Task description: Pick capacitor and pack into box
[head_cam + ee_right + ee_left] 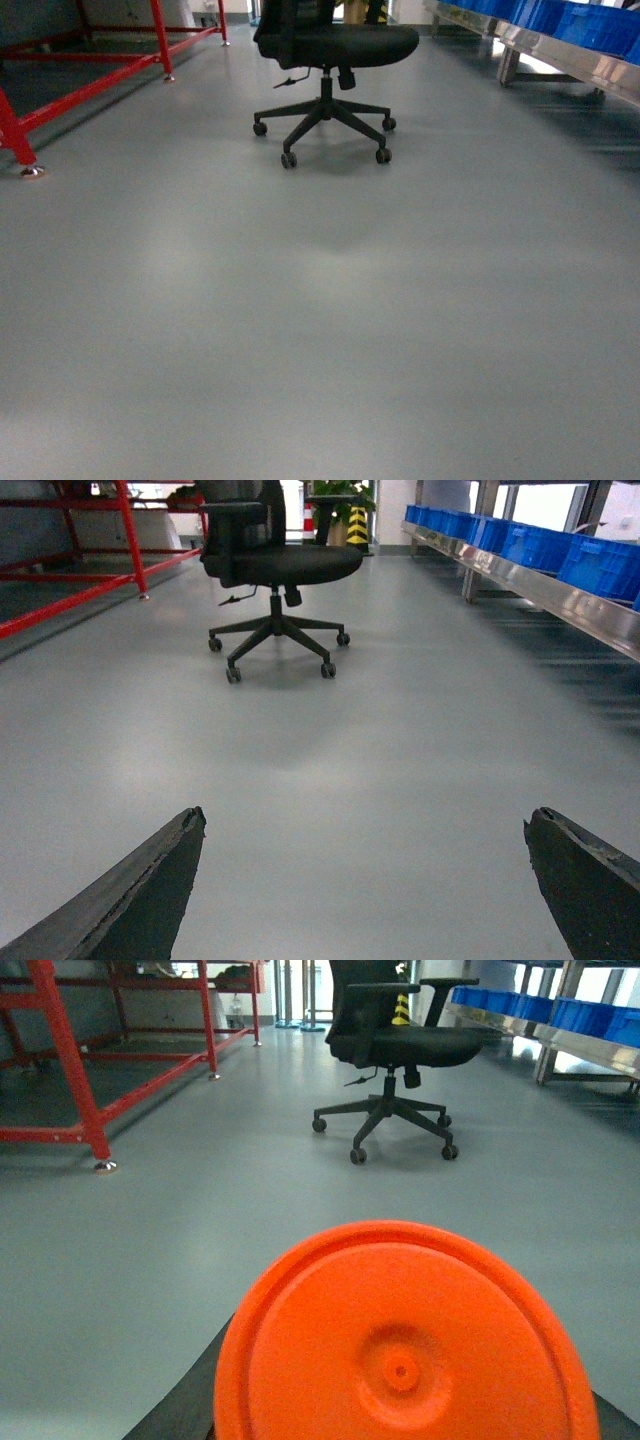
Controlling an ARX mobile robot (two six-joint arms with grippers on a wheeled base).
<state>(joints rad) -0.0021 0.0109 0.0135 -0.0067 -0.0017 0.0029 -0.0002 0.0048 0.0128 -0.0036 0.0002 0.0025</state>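
Rolling across open grey floor [320,330], w/ no pink box in any view, so I judge this is the carrying step, capacitor already picked. My right tool [365,880] is spread wide: both dark fingers [130,890] sit at the frame's bottom corners, bare floor between, holding nothing. My left tool: holding the capacitor. Its cam is mostly filled by the orange round capacitor [405,1345] sitting right under the lens w/ something dark beneath; I'm gripping it. Well ahead of both tools stands a black office chair [325,60]. Red frame [90,80] is off to the left, a metal rack w/ blue bins [540,545] runs along the right. Next move, as I read it: find the desk w/ the box, steer round the chair, then put the capacitor in my left tool into the box.
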